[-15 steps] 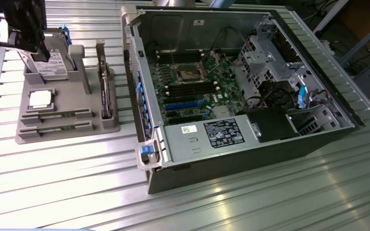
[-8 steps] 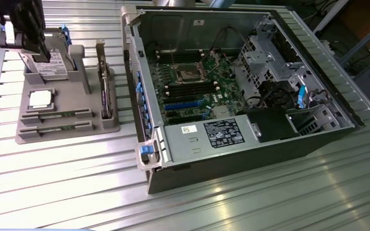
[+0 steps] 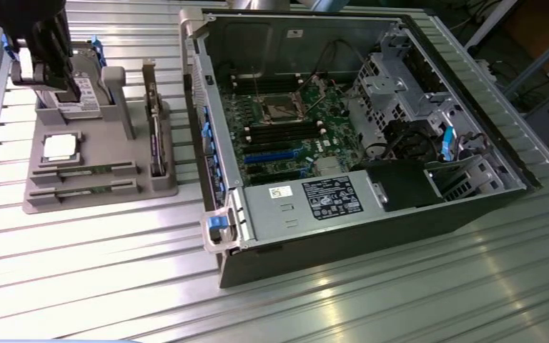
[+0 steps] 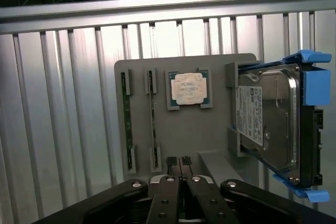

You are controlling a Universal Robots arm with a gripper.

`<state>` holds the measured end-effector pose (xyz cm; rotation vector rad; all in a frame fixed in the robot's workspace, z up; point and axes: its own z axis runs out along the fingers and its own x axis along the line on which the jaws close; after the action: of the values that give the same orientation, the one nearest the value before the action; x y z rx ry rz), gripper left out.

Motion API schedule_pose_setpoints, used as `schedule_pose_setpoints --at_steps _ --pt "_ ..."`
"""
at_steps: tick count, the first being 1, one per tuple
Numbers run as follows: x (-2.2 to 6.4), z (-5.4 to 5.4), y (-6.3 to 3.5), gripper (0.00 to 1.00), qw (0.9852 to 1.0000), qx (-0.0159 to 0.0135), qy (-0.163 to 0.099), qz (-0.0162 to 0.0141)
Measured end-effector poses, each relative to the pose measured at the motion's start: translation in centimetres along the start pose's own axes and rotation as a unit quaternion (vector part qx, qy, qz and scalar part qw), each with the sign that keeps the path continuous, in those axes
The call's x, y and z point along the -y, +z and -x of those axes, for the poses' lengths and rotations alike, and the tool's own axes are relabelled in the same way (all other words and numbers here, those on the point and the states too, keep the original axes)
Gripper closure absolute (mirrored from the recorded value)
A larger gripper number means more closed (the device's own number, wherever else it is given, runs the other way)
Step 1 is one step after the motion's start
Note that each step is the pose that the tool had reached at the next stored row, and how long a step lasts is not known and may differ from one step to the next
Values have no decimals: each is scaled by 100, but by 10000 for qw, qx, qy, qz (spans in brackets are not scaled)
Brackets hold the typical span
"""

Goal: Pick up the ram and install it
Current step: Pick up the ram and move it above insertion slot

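Note:
Two ram sticks [image 4: 127, 124] [image 4: 153, 119] stand on edge in slots of a grey holder [image 4: 210, 135]; in the exterior view they show as thin green strips [image 3: 83, 171] [image 3: 83, 190] at the holder's near end. My gripper [image 4: 178, 162] is shut with its fingertips pressed together and nothing between them. It hangs above the holder, apart from the sticks. In the exterior view the gripper [image 3: 53, 71] is at the upper left, over the holder's far end by the hard drive.
The holder [image 3: 103, 187] also carries a square silver processor [image 3: 60, 146], a silver hard drive [image 4: 268, 124] in a blue-edged bracket, and a thin board on edge [image 3: 157, 136]. An open computer case [image 3: 255, 214] with its motherboard [image 3: 289, 132] lies on the exterior view's right, on a ribbed metal table [image 3: 112, 286].

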<state>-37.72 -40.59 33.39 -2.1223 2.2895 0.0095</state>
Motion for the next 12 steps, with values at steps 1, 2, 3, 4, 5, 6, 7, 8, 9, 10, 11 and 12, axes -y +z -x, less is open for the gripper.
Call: schedule_pose_setpoints --at_steps 1,2,3,4,5,6,7,8,9,10,11,12 --pt "0 0 6 89 10000 -9 -58 -1" --pt "0 0 6 89 10000 -12 -59 -1" --pt "0 0 7 89 10000 -12 -59 -2" --pt "0 0 7 89 10000 -12 -59 -2" --pt "0 0 7 89 10000 -12 -59 -2" --pt "0 0 7 89 10000 -12 -59 -2" --pt "0 0 7 89 10000 -12 -58 -2" --pt "0 0 7 89 10000 -12 -59 -2" --pt "0 0 7 89 10000 -12 -59 -2" --pt "0 0 7 89 10000 -12 -59 -2" --pt "0 0 7 89 10000 -12 -59 -2" --pt "0 0 7 89 10000 -12 -58 -2"
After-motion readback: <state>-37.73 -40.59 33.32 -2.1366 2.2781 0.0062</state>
